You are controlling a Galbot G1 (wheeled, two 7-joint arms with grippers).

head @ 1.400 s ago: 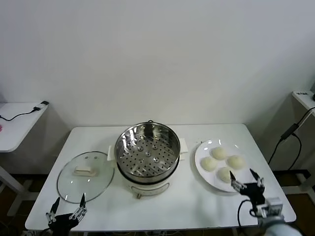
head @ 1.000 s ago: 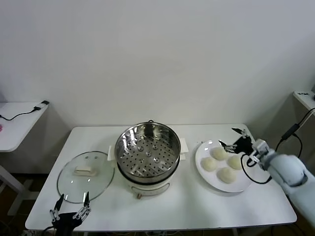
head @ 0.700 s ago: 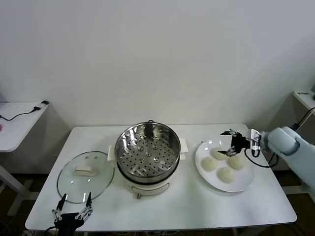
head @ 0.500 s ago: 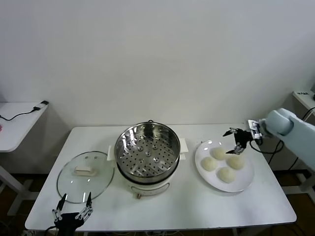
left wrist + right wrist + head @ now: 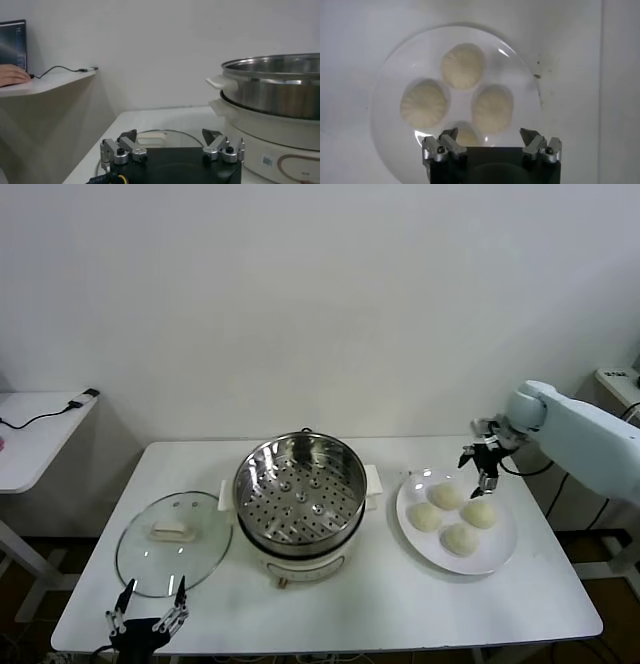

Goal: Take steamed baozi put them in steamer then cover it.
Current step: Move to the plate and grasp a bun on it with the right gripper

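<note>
In the head view, the steamer (image 5: 299,500) was seen standing open near the middle of the white table (image 5: 380,604), its perforated tray bare, with no bun inside. The cover (image 5: 174,542) lay flat on the table just beside the steamer, on the robot's left. On the other side, a white plate (image 5: 497,552) carried all four steamed baozi (image 5: 456,517), clustered together. The right gripper (image 5: 484,464) was held above the far edge of the plate, pointed downward, its fingers spread apart and nothing between them. The left gripper (image 5: 147,617) was parked low at the near edge of the table, just in front of the cover, its fingers likewise spread and empty.

In the left wrist view, the left gripper (image 5: 171,150) was shown with its two fingers standing wide apart; the cover (image 5: 165,138) lay just ahead of it and the steamer (image 5: 272,95) rose beside that.

In the right wrist view, the plate (image 5: 390,80) was looked down on directly, the four steamed baozi (image 5: 463,65) all at rest on it, one partly hidden by the gripper body. The right gripper (image 5: 491,145) hung over them with its fingers apart, and no bun was touched.

The task was judged to be at its very start: no bun had been picked up, all four remained to be carried into the steamer, and the cover was yet to be set on top.
</note>
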